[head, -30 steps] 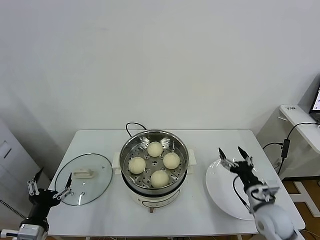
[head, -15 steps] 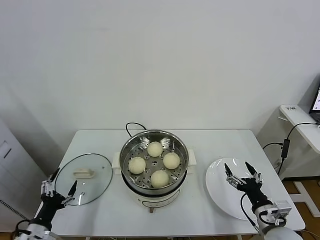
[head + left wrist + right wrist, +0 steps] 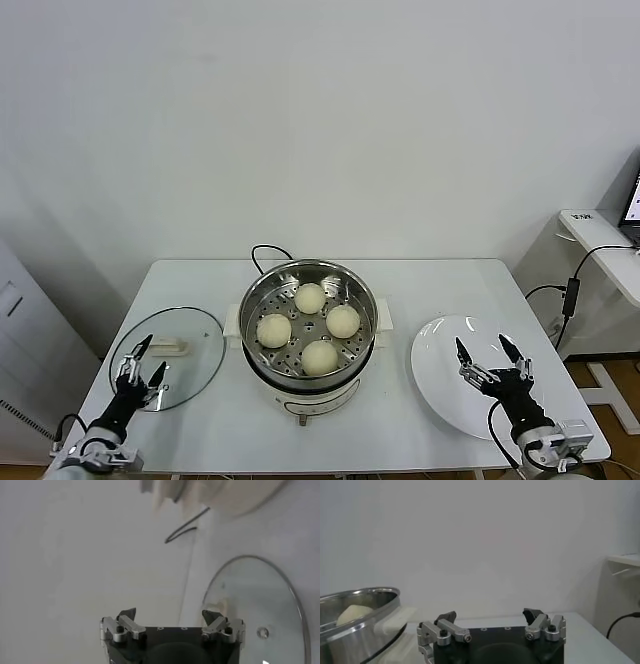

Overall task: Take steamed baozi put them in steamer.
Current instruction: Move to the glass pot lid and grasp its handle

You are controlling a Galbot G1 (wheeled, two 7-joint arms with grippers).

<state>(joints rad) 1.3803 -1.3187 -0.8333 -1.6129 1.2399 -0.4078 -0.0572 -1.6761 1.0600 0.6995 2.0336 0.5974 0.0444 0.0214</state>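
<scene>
The steamer, a shiny steel pot on a white base, stands mid-table with several pale round baozi on its perforated floor, among them a far one and a near one. My left gripper is open and empty over the near-left rim of the glass lid. Over the near part of the white plate, my right gripper is open and empty. The left wrist view has its open gripper facing the lid. In the right wrist view its open gripper stands beside the steamer, where one baozi shows.
The lid's white handle faces up. A black cord runs from behind the steamer to the wall. A side table with cables stands off to the right. The white table's front edge lies just below both grippers.
The left gripper has moved right, from off the table's left edge onto the lid's rim. The right gripper has drawn back and lower over the plate. Both stayed open.
</scene>
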